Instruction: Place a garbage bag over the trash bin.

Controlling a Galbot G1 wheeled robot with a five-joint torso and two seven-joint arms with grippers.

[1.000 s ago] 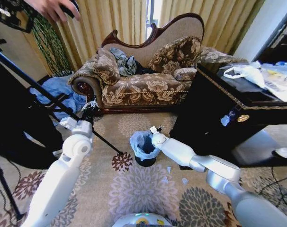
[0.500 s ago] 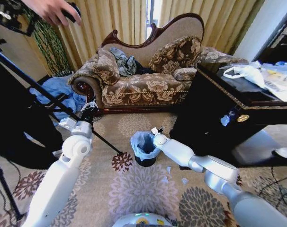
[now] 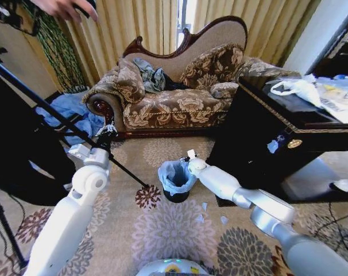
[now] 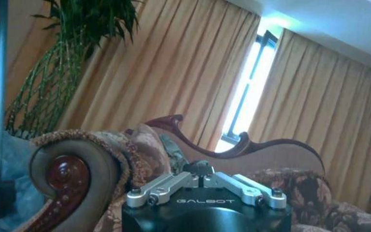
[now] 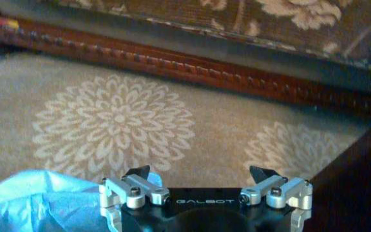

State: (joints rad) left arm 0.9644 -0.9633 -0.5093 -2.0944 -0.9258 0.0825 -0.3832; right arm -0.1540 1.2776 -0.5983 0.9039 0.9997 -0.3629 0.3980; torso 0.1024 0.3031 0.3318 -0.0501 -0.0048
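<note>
- Idling: left tool (image 3: 109, 133) raised by the sofa's (image 3: 162, 103) scrolled armrest, fingers pressed together, well apart from the bin.
- Trash bin (image 3: 176, 194) upright on the carpet (image 3: 162, 230) before the sofa, garbage bag (image 3: 175, 175) draped over its rim.
- Right tool (image 3: 190, 156) spread, empty, just beside the bag's right rim; the nearer arm.

Floral carpet (image 3: 162, 230) carries the trash bin (image 3: 176, 194), the sofa (image 3: 174, 103), perhaps paper scraps (image 3: 211, 213).
</note>
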